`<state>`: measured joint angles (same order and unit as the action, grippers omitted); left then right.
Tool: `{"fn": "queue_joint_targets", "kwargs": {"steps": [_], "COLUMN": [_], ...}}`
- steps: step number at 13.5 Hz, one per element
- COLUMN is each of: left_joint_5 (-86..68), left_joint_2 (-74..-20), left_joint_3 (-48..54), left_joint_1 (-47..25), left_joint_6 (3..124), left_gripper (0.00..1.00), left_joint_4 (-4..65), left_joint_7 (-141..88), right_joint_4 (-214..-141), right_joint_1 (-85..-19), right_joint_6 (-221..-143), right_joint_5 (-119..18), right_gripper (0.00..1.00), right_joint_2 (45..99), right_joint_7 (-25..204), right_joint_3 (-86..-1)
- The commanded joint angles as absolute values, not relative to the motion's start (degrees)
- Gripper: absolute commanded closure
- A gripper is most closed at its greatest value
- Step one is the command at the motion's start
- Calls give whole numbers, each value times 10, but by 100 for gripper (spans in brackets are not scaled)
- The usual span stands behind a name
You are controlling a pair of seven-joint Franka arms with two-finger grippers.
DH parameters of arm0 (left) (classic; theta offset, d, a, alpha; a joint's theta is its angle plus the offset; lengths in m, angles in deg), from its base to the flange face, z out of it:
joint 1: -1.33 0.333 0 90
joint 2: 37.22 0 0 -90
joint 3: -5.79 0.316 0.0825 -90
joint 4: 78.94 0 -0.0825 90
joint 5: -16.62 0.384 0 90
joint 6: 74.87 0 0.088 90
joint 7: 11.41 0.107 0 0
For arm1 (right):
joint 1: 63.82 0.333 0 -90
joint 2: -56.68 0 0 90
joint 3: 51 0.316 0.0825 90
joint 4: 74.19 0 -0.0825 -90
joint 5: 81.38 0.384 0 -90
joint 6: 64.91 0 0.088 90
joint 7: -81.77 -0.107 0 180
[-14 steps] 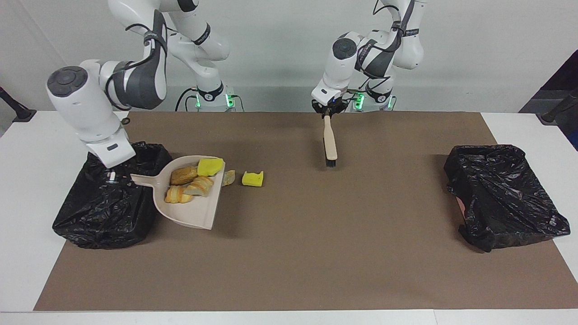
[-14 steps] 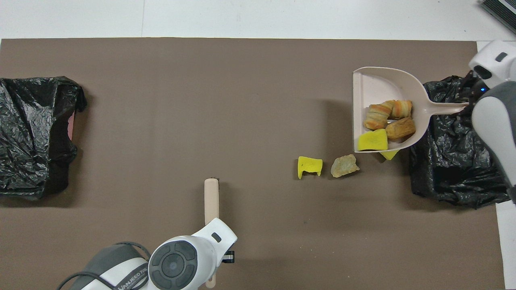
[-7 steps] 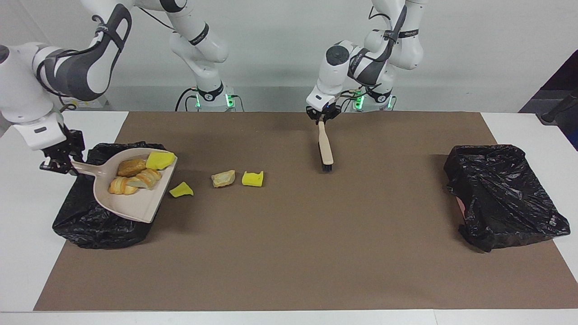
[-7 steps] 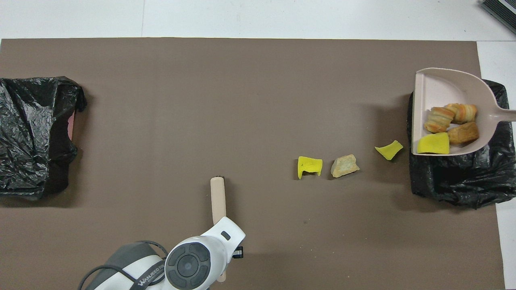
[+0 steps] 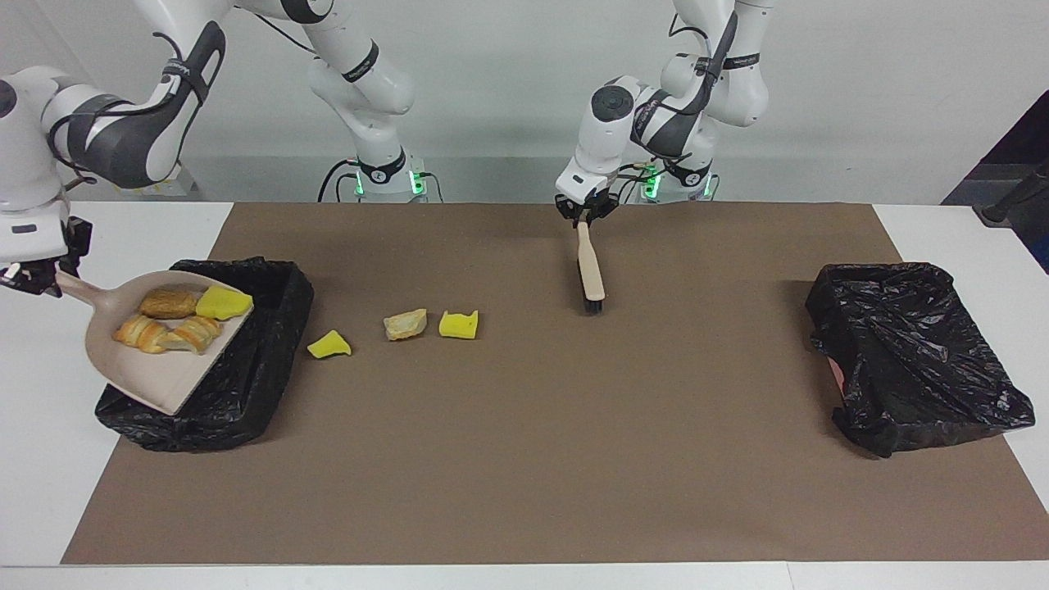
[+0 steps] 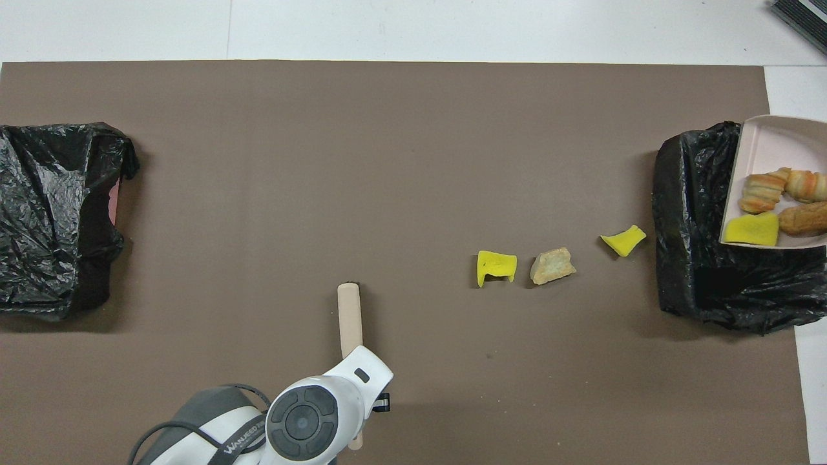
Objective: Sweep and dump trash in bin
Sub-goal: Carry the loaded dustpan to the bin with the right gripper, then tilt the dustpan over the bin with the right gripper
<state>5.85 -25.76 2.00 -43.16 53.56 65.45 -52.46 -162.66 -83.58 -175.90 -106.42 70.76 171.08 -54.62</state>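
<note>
Brown mat (image 5: 524,459), seemingly loaded dustpan (image 5: 156,373) above bin (image 5: 246,385)

A robotics lab — two white arms (image 5: 361,65) bolted at twelve o'clock of a white table (image 5: 942,229), green status lights at their bases, a plain brown mat (image 5: 524,459) laid across it, bare grey wall — nothing domestic.

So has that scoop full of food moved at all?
Yes. The dustpan has shifted from beside the bin to over it, toward the right arm's end of the table.
</note>
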Motion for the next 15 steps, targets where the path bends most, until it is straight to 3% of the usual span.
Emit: {"fn": "queue_joint_targets", "kwargs": {"steps": [1, 2, 3, 4, 5, 12, 15], "left_joint_5": [54, 54, 54, 54, 55, 91, 122], "left_joint_2": [-259, -260, -261, -262, -268, -266, -263], "left_joint_3": [27, 27, 29, 29, 29, 32, 33], "left_joint_1": [-438, -437, -431, -425, -423, -237, -150], "left_joint_6": [555, 554, 551, 545, 543, 440, 419], "left_gripper": [82, 74, 57, 19, 0, 0, 0], "left_joint_4": [664, 664, 663, 660, 655, 505, 483], "left_joint_7": [-512, -494, -490, -486, -484, -375, -275], "right_joint_4": [-1625, -1624, -1624, -1622, -1621, -1612, -1599], "right_joint_1": [-827, -818, -802, -790, -777, -728, -730], "right_joint_6": [-1754, -1743, -1726, -1705, -1689, -1684, -1691], "right_joint_5": [-1132, -1154, -1170, -1192, -1217, -1347, -1349], "right_gripper": [100, 100, 100, 100, 100, 100, 100], "right_joint_2": [704, 704, 705, 706, 706, 707, 707], "right_joint_7": [1676, 1666, 1654, 1636, 1616, 1577, 1601], "right_joint_3": [-542, -541, -542, -542, -542, -541, -539]}}
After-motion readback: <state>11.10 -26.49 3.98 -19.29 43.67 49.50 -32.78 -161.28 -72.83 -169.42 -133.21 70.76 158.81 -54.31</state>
